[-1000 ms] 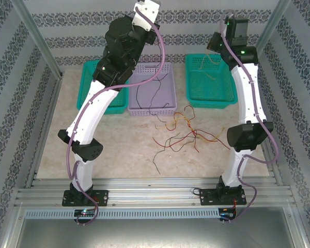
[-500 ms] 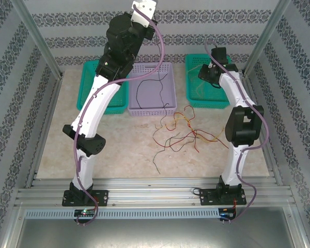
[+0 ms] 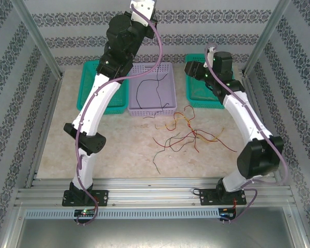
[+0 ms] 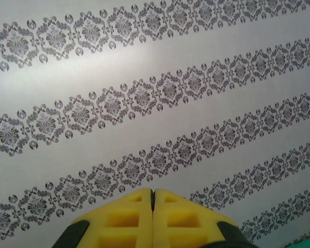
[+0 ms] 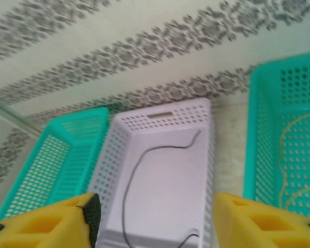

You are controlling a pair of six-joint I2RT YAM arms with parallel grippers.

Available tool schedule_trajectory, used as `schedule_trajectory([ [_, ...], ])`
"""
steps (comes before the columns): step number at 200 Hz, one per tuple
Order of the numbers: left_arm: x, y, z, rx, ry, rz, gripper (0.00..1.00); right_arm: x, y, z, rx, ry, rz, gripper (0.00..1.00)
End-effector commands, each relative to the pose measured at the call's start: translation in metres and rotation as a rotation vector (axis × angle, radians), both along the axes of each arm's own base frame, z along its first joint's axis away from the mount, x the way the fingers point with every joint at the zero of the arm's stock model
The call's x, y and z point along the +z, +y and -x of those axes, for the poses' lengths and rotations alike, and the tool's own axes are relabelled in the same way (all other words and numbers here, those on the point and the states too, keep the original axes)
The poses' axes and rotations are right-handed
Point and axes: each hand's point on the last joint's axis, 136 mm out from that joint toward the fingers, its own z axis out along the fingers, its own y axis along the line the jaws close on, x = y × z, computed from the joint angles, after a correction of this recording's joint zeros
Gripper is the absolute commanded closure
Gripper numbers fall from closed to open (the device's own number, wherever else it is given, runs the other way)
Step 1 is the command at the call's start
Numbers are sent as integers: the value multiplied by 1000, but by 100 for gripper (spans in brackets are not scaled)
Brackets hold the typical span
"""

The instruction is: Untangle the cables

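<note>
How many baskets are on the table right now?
3. The left green basket stands at the far left, the purple basket in the middle, the right green basket at the far right. None seems hidden.

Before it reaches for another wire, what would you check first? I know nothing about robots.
1. Right tool open, nothing between its jaws: ok.
2. Left tool shut, holding a dark cable, pointed at the wall: ok.
3. Black cable lies inside the purple basket: ok.
4. Yellow cable lies inside the right green basket: ok.
5. Loose cables separated: not ok; red, yellow and black strands cross in a tangle on the table.
6. Left green basket contents: cannot tell, partly hidden.
</note>
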Motion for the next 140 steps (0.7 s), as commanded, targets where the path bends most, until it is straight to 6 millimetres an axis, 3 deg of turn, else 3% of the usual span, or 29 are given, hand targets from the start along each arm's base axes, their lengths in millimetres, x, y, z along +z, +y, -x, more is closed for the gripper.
schedule_trajectory([
  [1, -23, 7, -35, 17, -11, 27, 100, 4, 21, 24, 62, -60, 30, 40],
  [45, -86, 24, -94, 46, 55, 44, 100, 8, 30, 77, 83, -93, -20, 38],
  [84, -169, 20, -137, 80, 179, 27, 100, -4, 58, 124, 170, -84, 57, 37],
  [110, -224, 12, -151, 81, 311, 7, 100, -14, 67, 146, 202, -62, 72, 36],
  [140, -276, -8, -152, 87, 432, -48, 100, -33, 75, 158, 232, -21, 80, 36],
])
